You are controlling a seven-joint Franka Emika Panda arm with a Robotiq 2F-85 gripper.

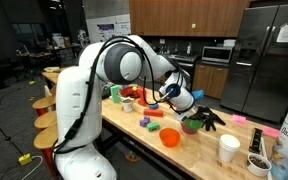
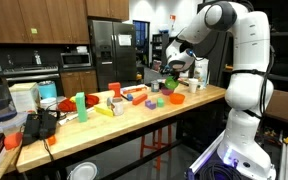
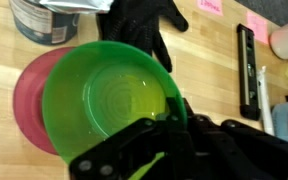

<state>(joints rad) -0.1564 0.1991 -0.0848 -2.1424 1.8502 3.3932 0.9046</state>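
My gripper (image 3: 174, 125) is shut on the rim of a translucent green bowl (image 3: 109, 95), one finger inside the bowl and one outside. The bowl hangs above the wooden table, and in the wrist view it partly covers a red bowl (image 3: 26, 95) below it. In both exterior views the arm reaches over the table and the gripper (image 1: 188, 112) (image 2: 174, 72) holds the green bowl (image 1: 192, 124) (image 2: 171, 85) just off the surface. The orange-red bowl (image 1: 170, 137) (image 2: 176, 98) sits on the table beside it.
A black glove (image 3: 144, 25) (image 1: 212, 119) lies just beyond the bowl, next to a tin can (image 3: 44, 18). A black bar (image 3: 246, 70) lies to the right. White cups (image 1: 229, 148) and coloured blocks (image 1: 144, 122) stand on the table (image 1: 199, 155).
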